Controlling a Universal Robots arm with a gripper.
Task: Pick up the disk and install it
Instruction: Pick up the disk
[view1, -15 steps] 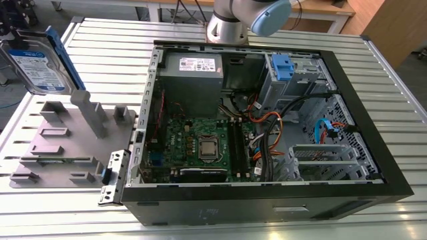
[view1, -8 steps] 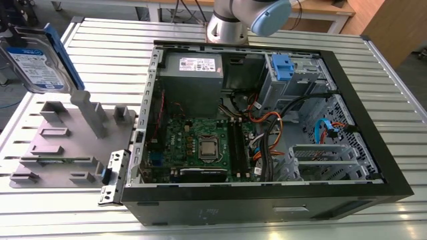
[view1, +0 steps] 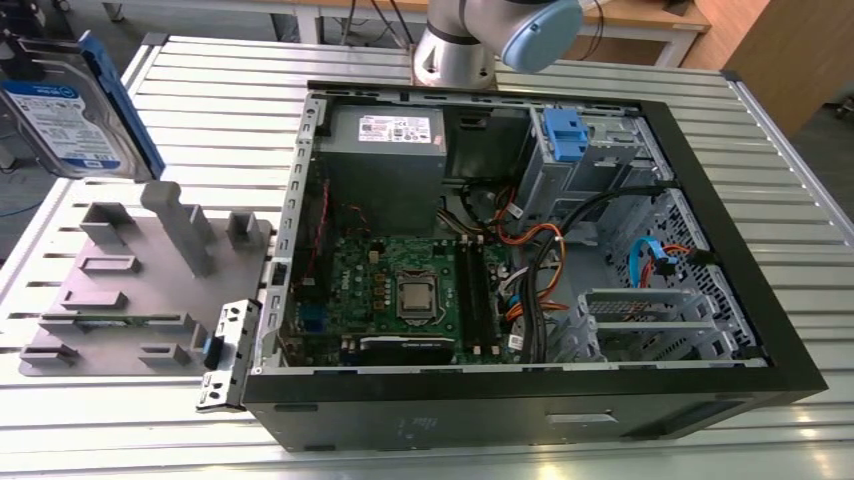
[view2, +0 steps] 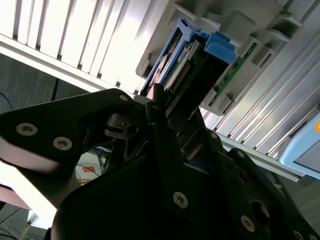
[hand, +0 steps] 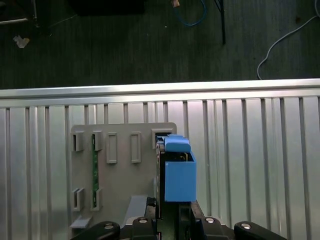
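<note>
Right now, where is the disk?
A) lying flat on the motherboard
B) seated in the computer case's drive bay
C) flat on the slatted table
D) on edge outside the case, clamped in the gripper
D: in the exterior view the disk stands on edge outside the computer case, and in the first wrist view the gripper grips it.

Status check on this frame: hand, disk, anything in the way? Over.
Hand shut on disk. Disk up off the grey fixture plate, not yet in the computer case. Case lid off; no obstruction seen.
</note>
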